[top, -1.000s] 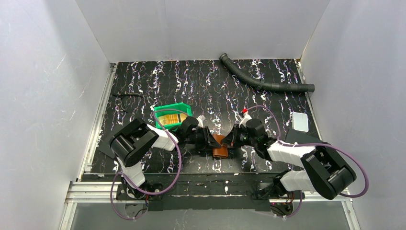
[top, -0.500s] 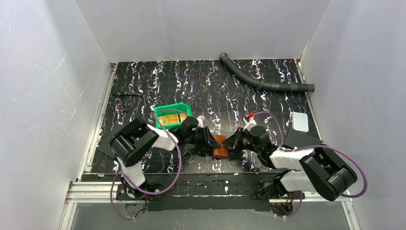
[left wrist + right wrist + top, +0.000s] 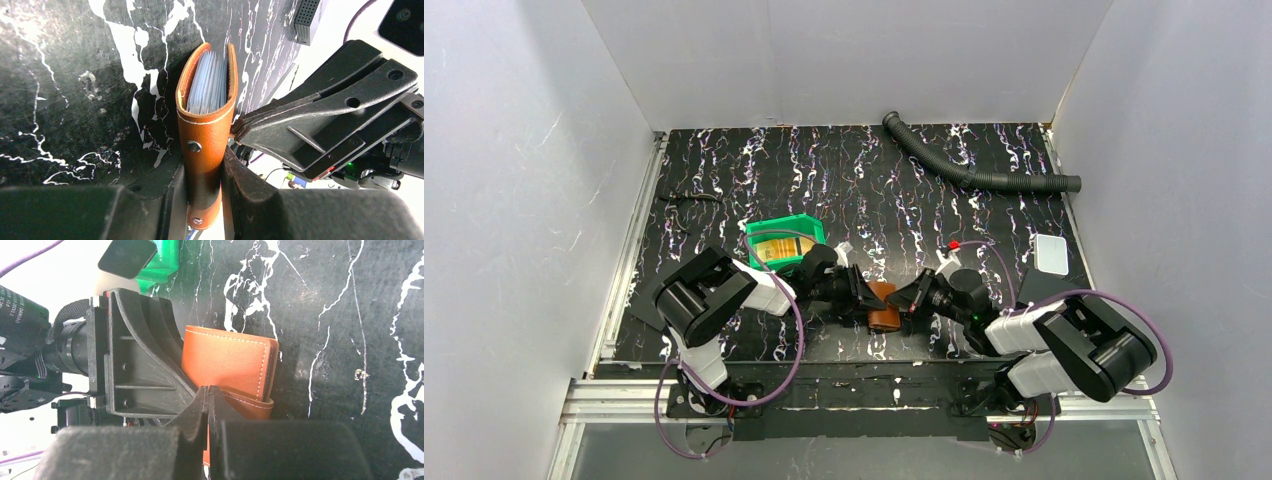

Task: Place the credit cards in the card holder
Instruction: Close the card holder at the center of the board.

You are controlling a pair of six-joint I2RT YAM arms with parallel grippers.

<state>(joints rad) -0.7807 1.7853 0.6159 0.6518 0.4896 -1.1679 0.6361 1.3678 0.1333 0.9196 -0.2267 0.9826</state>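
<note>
The left fingers (image 3: 231, 175) clamp the brown leather card holder (image 3: 205, 125), standing on edge on the table (image 3: 824, 170). The right fingers (image 3: 200, 402) are pressed fully together, tips against its side. Credit cards (image 3: 776, 250) lie in the green bin (image 3: 789, 228) nearby.

**Card holder** (image 3: 884, 306): small folding wallet in orange-brown leather with white edge stitching and two metal studs on its outer face. It is folded almost shut into a narrow U, and pale inner sleeves show in the gap. It is pinched across both covers by the fingers of the left gripper (image 3: 204, 162). It sits near the green bin (image 3: 786, 222), to the bin's right and toward the arm bases.

**Credit cards** (image 3: 778, 249): yellowish-tan, lying flat inside the green bin. How many there are cannot be told.
</note>
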